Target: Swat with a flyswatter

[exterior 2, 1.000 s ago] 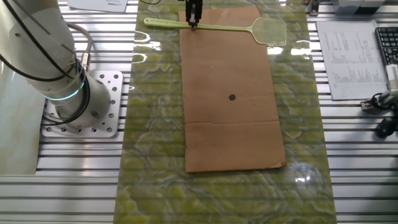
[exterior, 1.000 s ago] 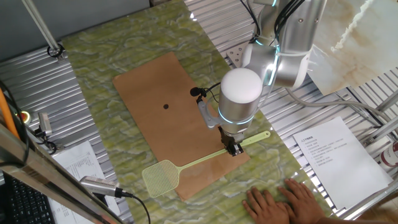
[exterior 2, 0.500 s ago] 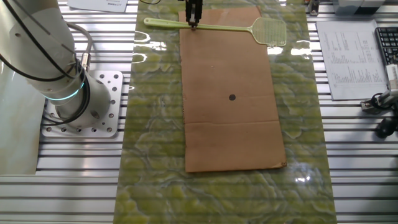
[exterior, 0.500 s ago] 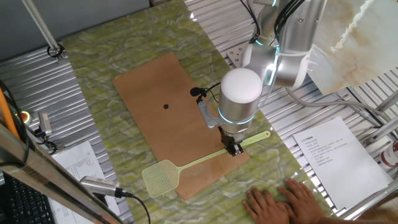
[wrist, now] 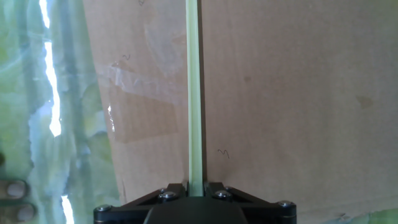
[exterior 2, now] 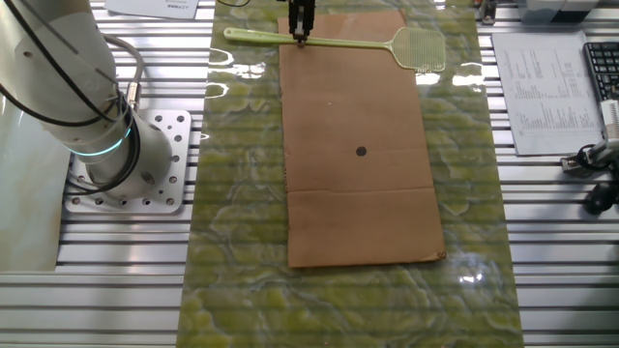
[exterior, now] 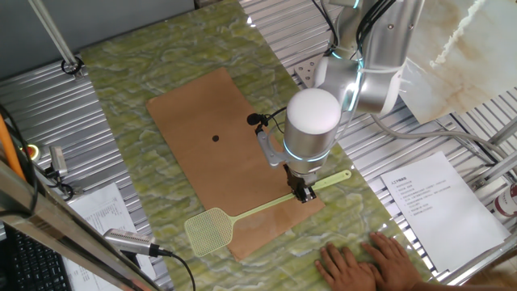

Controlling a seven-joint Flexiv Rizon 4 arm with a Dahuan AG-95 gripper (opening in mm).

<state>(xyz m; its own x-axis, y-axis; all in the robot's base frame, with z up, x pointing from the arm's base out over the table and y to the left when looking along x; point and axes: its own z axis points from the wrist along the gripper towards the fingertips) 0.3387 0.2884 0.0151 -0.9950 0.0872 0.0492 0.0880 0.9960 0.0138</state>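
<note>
The pale yellow-green flyswatter (exterior: 242,217) lies flat across the near end of the brown board (exterior: 210,153), its mesh head (exterior: 210,230) over the board's edge on the green mat. In the other fixed view the flyswatter (exterior 2: 338,41) lies along the board's (exterior 2: 358,135) far end. A small black dot (exterior: 216,137) marks the board's middle. My gripper (exterior: 304,194) stands straight down over the handle, shut on it near its middle. In the hand view the handle (wrist: 194,93) runs up from between the jaws of my gripper (wrist: 195,190).
A person's hands (exterior: 367,260) rest on the mat at the near edge, close to the gripper. Papers (exterior: 432,202) lie on the metal table to the right. A microphone (exterior: 129,241) and cables lie at the left front. The arm's base (exterior 2: 106,126) stands beside the mat.
</note>
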